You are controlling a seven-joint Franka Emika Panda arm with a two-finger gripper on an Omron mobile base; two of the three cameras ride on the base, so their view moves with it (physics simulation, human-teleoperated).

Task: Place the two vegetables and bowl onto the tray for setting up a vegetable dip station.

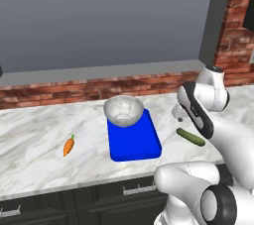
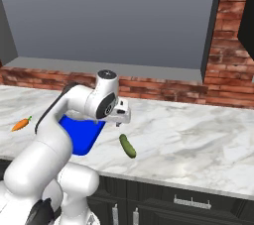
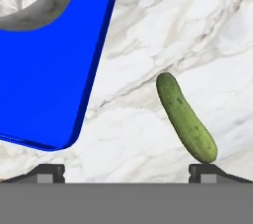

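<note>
Nearest the base cameras, the white arm rises from the bottom of the frame and bends forward over the marble bench (image 1: 39,140), with dark cabinet fronts below the bench edge. At its end the tool (image 3: 127,168) points down at the bench with its jaws spread as wide as they go and nothing between them; in the hand view the two dark fingertips (image 3: 47,172) stand far apart at the bottom. Just above the right-hand fingertip in that view lies the cucumber (image 3: 186,118), flat on the marble and set at a slant, its lower end almost meeting that tip; whether they touch cannot be told. From the left base view the cucumber (image 1: 190,137) lies to the right of the tray (image 1: 134,142), near it but apart. That blue tray sits flat on the bench, and the speckled grey-white bowl (image 1: 123,110) stands upright at its far end, overlapping the tray's far edge; whether it rests fully on the tray cannot be told. Well apart to the left of the tray the carrot (image 1: 68,145) lies on bare marble, green stem pointing toward the red brick wall (image 1: 74,90) that runs along the back of the bench.
</note>
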